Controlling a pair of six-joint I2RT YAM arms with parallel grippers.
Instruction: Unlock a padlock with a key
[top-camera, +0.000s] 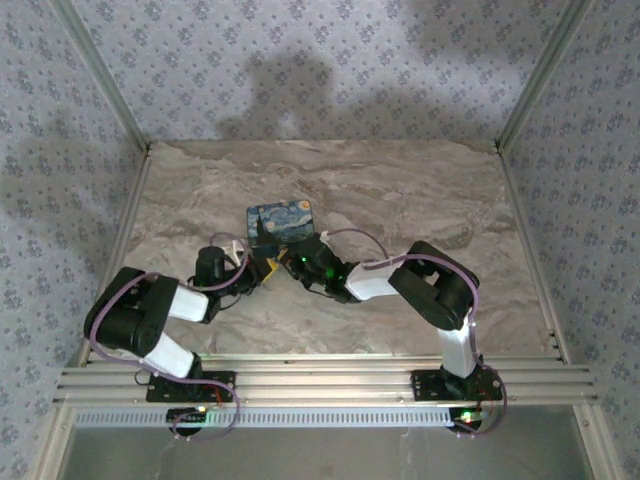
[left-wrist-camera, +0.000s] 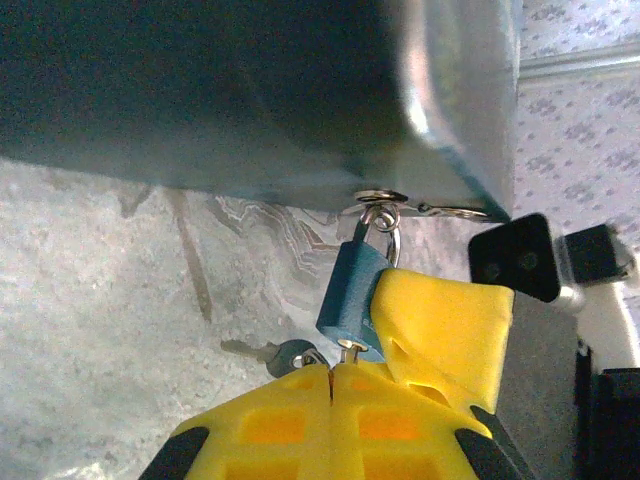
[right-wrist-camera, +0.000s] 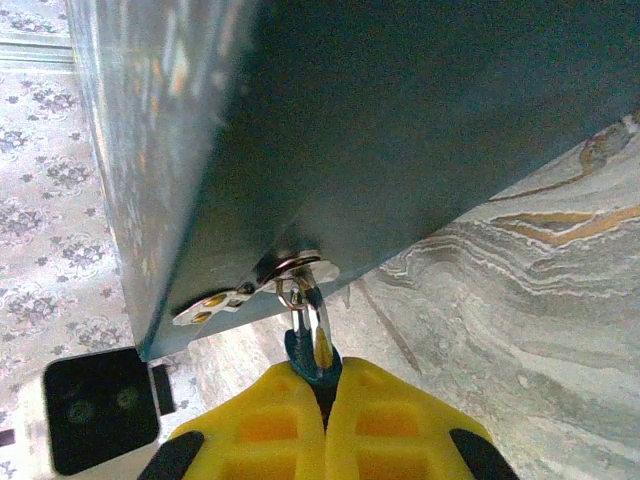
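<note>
Since the small blue padlock (left-wrist-camera: 348, 295) dangles loose by its steel shackle (right-wrist-camera: 312, 325) from the silver hasp (right-wrist-camera: 290, 270) on the near edge of the dark tin box with a painted night-sky lid (top-camera: 280, 222), it needs steadying, hence both arms on it. Box sits near the middle of the marble-patterned table (top-camera: 420, 190), slightly left of centre, well off every edge. Right gripper (right-wrist-camera: 322, 378) is clamped tight on the padlock body, yellow fingers (right-wrist-camera: 260, 420) meeting just under the shackle. That looks like a bracing hold so the lock can't swing. Left gripper (left-wrist-camera: 331, 385) is pinched closed below the padlock's bottom face on a thin metal key (left-wrist-camera: 348, 350) whose stem runs up to the keyhole; how deep it sits I can't tell. A spare grey key (left-wrist-camera: 262, 352) on the ring hangs just beside those fingers. Shackle looks seated in the body, so I judge it locked. Next move is probably a twist of the left wrist; the risk is the key slipping in the pads.
</note>
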